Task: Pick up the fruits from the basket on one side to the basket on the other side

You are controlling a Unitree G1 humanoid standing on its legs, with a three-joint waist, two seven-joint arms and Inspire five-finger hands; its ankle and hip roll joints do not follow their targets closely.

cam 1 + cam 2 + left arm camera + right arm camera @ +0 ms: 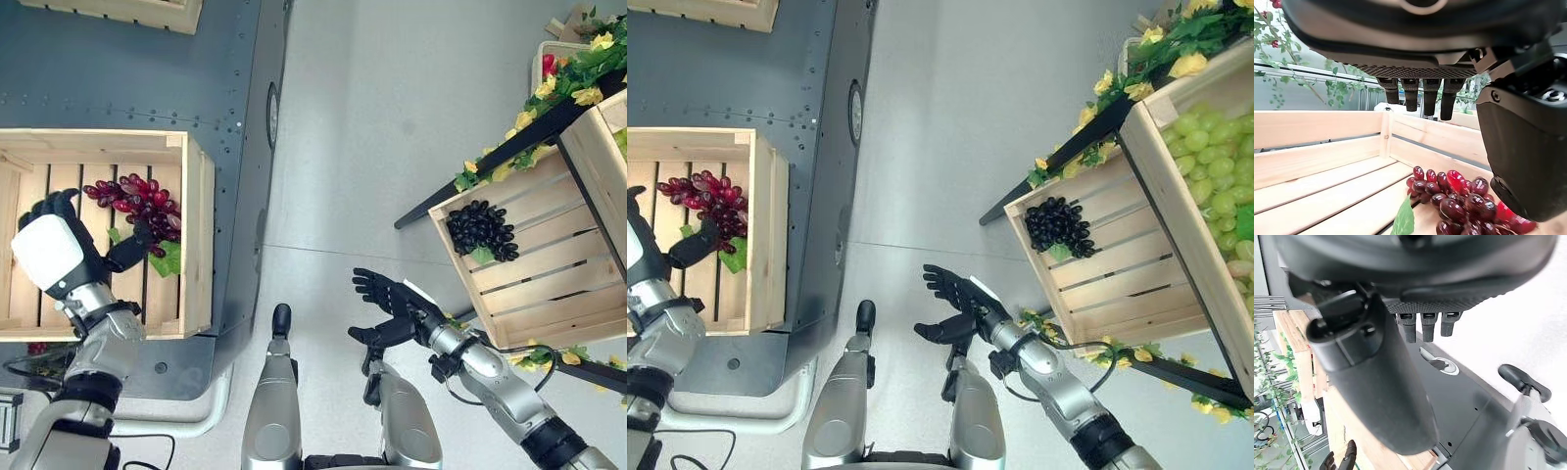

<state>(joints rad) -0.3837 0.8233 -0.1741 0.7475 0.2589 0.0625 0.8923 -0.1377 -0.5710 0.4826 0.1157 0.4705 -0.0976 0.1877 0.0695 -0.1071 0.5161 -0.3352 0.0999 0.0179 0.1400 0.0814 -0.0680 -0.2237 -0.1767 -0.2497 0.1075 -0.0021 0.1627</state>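
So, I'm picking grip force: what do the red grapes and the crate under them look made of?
The red grapes look like glossy plastic, since each berry carries a sharp highlight and the leaf looks artificial. The crate looks like pale, unfinished wood, with visible grain and slatted boards. The left hand hovers over it, open.

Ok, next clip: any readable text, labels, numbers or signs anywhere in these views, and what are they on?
None: no text, label, number or sign can be read in any view.
The left crate with the red grapes is bare wood.
The right crate with the black grapes is bare wood too.
Neither the left hand nor the right hand bears markings.
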